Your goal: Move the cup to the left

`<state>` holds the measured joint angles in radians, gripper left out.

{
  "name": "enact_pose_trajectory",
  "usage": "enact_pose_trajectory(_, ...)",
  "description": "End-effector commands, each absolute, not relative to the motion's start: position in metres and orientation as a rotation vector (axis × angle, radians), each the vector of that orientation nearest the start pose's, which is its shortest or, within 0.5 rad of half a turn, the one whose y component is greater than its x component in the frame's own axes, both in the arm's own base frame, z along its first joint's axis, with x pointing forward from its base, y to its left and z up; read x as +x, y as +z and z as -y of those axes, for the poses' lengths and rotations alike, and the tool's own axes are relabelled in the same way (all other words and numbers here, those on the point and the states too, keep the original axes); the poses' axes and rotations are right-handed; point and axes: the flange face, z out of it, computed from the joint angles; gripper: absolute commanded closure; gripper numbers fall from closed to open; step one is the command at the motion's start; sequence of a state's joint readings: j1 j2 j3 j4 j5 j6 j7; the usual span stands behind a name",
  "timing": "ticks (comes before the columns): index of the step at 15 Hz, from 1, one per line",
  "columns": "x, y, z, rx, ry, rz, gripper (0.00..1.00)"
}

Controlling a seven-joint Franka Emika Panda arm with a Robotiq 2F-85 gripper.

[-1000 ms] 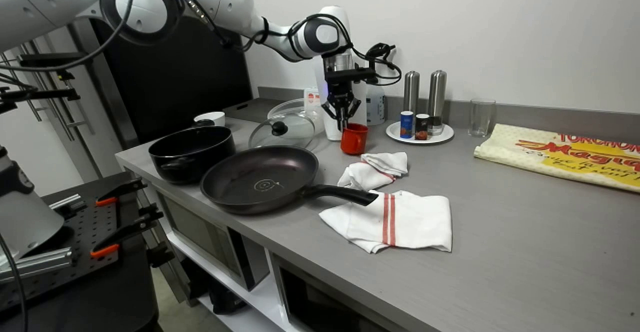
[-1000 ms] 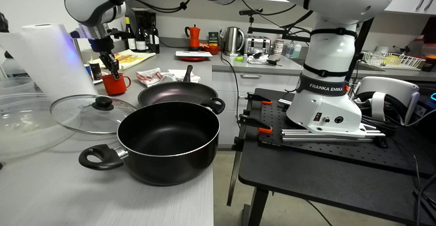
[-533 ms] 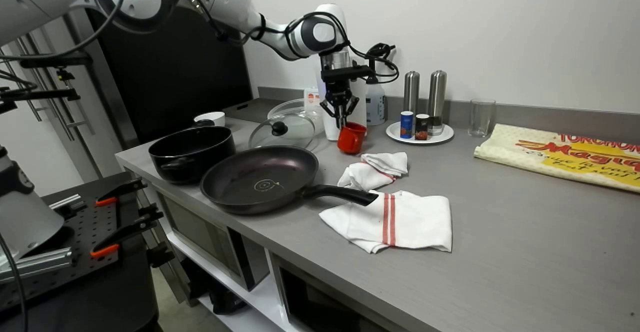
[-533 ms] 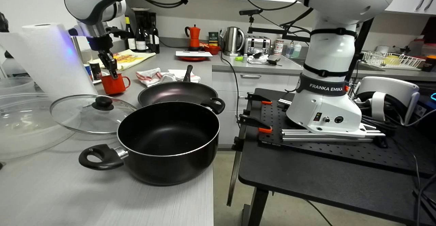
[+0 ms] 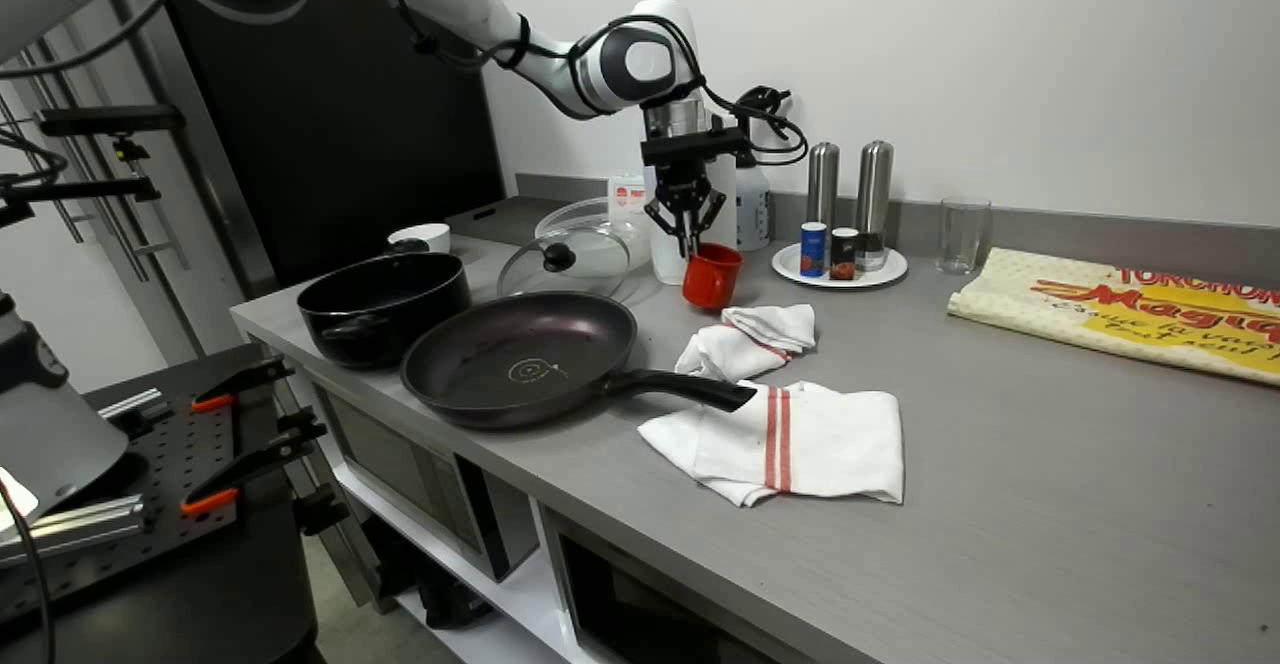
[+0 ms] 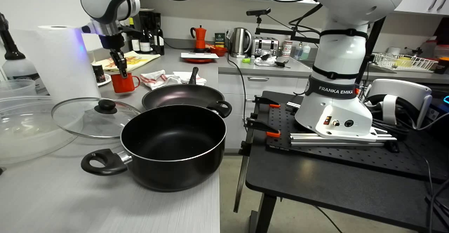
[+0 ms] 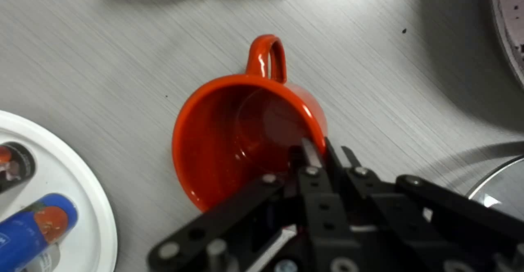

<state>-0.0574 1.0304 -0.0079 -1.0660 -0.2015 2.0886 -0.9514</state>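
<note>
The small red cup (image 5: 712, 279) is tilted near the back of the counter. It shows in both exterior views (image 6: 122, 84), with its handle pointing to the right. In the wrist view the cup (image 7: 208, 141) is seen through its open top, which looks empty. My gripper (image 5: 690, 249) is shut on the cup's rim, one finger inside and one outside the wall, as the wrist view (image 7: 322, 151) shows. The fingertips also show at the rim in an exterior view (image 6: 124, 75). I cannot tell whether the cup's base touches the counter.
A white paper towel roll (image 6: 68, 64) stands close beside the cup. A glass lid (image 6: 105, 107), a frying pan (image 5: 520, 359) and a black pot (image 6: 175, 173) are nearby. A white plate (image 5: 790, 266) with shakers and striped towels (image 5: 840, 444) are on the other sides.
The cup and gripper first shifted slightly left in an exterior view, then right, away from the paper towel roll. The roll leaned before and now stands upright. The cup is more tilted than a second ago.
</note>
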Motion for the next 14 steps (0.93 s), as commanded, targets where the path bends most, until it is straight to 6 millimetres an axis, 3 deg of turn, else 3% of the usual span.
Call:
enact_pose_trajectory(1,0.748,0.216,0.056,-2.941,0.097,1.527,0.98)
enact_pose_trajectory(14,0.669,0.257,0.022,-3.034,-0.096,1.509,0.98)
